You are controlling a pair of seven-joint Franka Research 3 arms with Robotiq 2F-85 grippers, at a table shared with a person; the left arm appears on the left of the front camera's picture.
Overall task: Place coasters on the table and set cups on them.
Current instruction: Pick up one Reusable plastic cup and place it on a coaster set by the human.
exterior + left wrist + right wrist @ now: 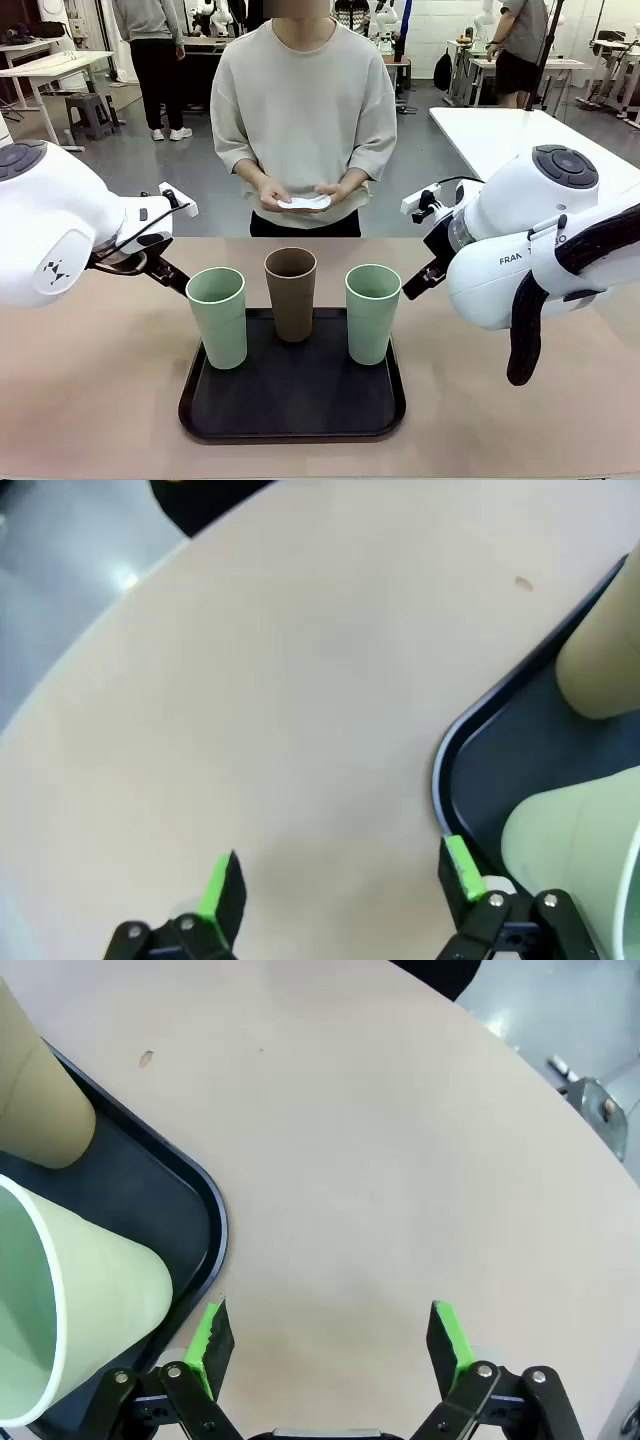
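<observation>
**Cups on tray, coasters in hand, both tools wide**

Your left tool [340,875] stands wide and holds nothing. Its green pads [214,892] are well apart over bare bench [250,680]. In the left wrist view the tray [447,770] shows its rounded corner at 3 o'clock.

Your right tool [329,1332] stands equally wide and holds nothing. It hangs over bare bench, with the tray corner at 9 o'clock in the right wrist view.

The bench top is matte beige-tan and smooth, with a curved edge. The tray is black and rectangular, with rounded corners and a low raised lip.

The cups are tall, tapered, handle-less matte tumblers, all upright on the tray and apart from one another. In the front view the left mint cup [218,315] is at 9 o'clock, the brown cup [291,293] at 12 and the right mint cup [372,312] at 3.

The coasters [305,202] are thin, white and flat. The person's hands [275,195] hold them at 12 o'clock, beyond the bench's far edge. You can't read their edge pattern or count.
</observation>
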